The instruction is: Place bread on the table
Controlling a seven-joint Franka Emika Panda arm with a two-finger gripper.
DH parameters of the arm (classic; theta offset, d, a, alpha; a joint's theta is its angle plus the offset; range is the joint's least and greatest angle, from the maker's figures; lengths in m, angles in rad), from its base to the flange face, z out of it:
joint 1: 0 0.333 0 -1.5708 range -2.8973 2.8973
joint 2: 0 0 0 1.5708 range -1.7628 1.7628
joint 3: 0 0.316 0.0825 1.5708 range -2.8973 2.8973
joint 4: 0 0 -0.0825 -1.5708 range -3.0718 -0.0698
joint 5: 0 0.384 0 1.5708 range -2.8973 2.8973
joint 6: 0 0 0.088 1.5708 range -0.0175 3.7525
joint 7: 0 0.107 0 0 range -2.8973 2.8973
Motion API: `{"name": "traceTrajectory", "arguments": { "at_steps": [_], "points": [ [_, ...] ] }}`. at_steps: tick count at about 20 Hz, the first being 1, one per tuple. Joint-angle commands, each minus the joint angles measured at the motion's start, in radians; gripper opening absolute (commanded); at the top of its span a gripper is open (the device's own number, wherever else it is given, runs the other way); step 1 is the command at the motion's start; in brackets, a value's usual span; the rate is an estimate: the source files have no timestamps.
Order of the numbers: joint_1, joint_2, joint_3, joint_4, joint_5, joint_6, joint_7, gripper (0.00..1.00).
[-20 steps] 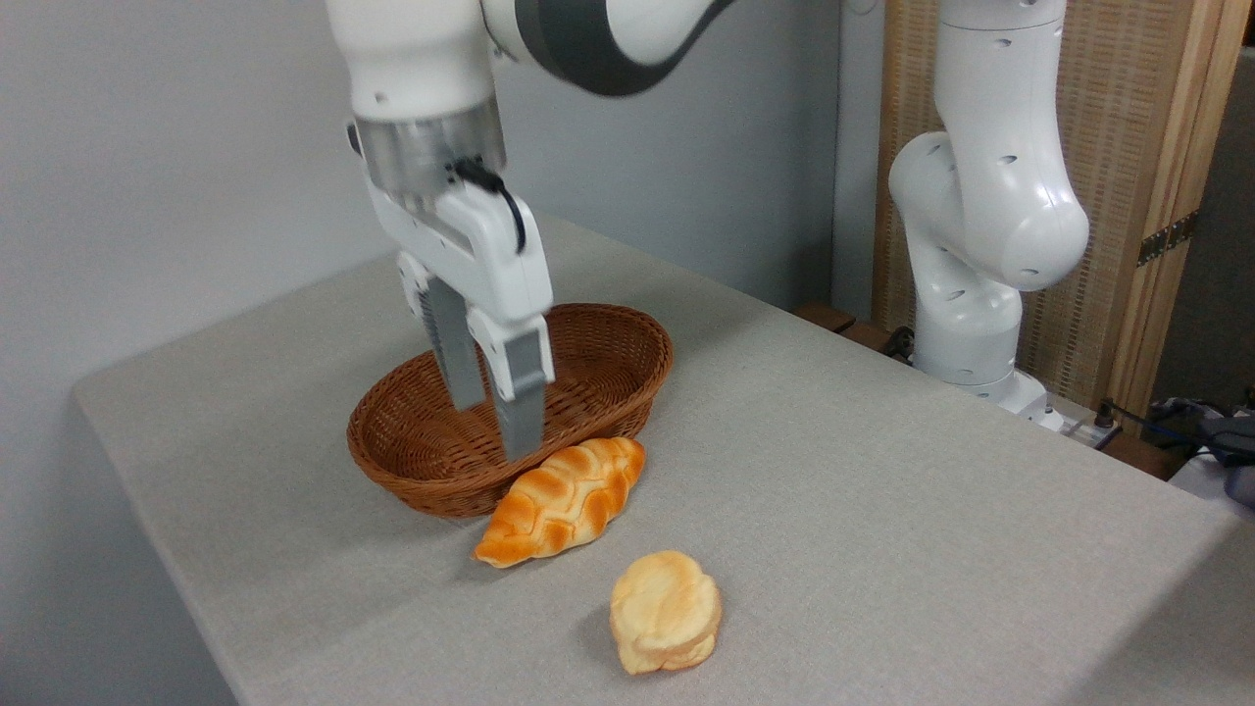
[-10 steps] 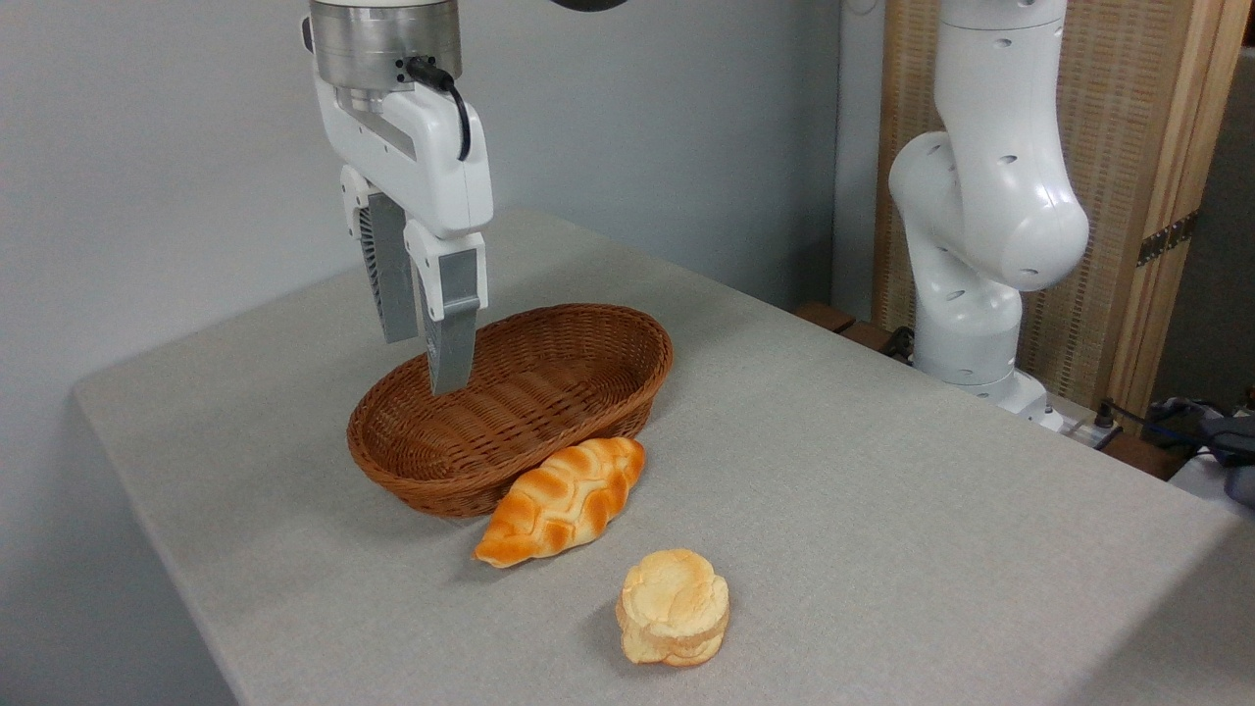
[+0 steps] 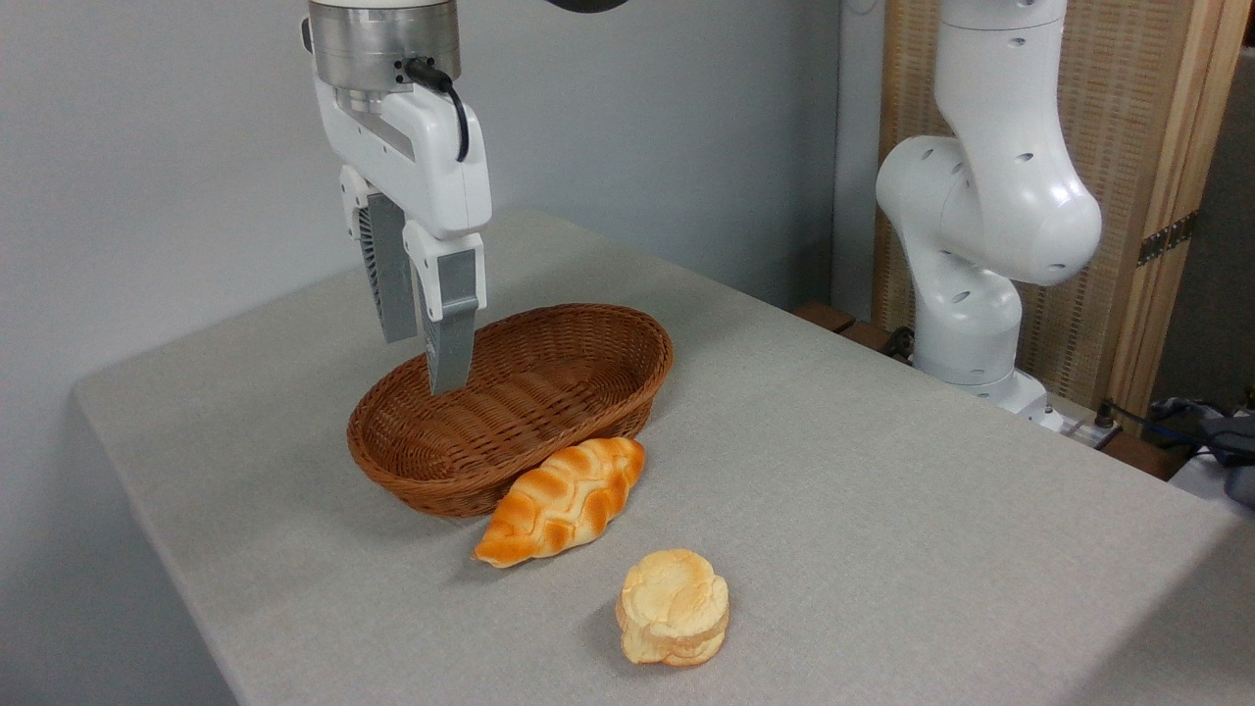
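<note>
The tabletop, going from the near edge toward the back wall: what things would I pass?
Bread → braided loaf → wicker basket, all resting on the table.

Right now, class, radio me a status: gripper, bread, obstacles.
Gripper empty, above table in front of basket. Bread resting on table, untouched. Braided loaf leans against basket.

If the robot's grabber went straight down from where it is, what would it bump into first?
Probably the tabletop in front of the brown oval wicker basket. The gripper points down in front of the basket's left end, so its fingers would likely meet the table. Depth is hard to judge from one view.
</note>
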Motion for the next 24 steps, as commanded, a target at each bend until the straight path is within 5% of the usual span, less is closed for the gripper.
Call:
{"name": "traceTrajectory", "arguments": {
  "at_steps": [1, 24],
  "points": [
    [0.026, -0.001, -0.022, 0.011, -0.014, -0.024, -0.006, 1.00],
    [0.026, -0.002, -0.031, 0.011, -0.008, -0.081, -0.014, 1.00]
  ]
}}
